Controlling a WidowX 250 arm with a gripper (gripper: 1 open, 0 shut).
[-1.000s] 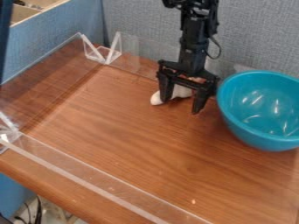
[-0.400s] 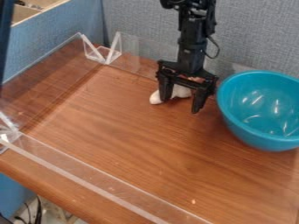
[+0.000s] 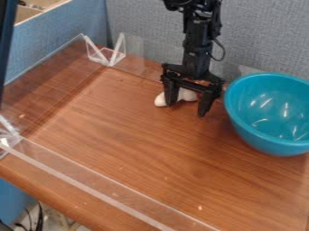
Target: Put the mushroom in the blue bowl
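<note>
Gripper: your gripper [image 3: 191, 97] points straight down at the far side of the tabletop, its two black fingers [image 3: 172, 90] spread wide, with nothing held between them.
Arm: the black arm [image 3: 200, 36] rises upright from the gripper toward the top edge of the view, in front of the grey wall.
Mushroom: the mushroom [image 3: 162, 100] lies on the tabletop at the gripper's left finger, low by its tip; you see only a small cream lump, partly hidden by the finger, and you cannot tell whether the two touch.
Bowl: the bowl [image 3: 245, 123] sits to the right of the gripper, close beside its right finger but apart from it, upright on the tabletop, its glossy teal inside showing only highlights.
Mushroom and bowl: the mushroom is outside the bowl, on the gripper's other side from it.
Tabletop: the tabletop [image 3: 133, 149] is brown wood grain, reaching from the far wall to the near edge.
Barrier: a clear plastic barrier [image 3: 54, 68] runs along the left side and the near edge, with a clear bracket standing at the far left corner.
Backdrop: a blue panel [image 3: 54, 32] stands at the far left, beside the grey wall.
</note>
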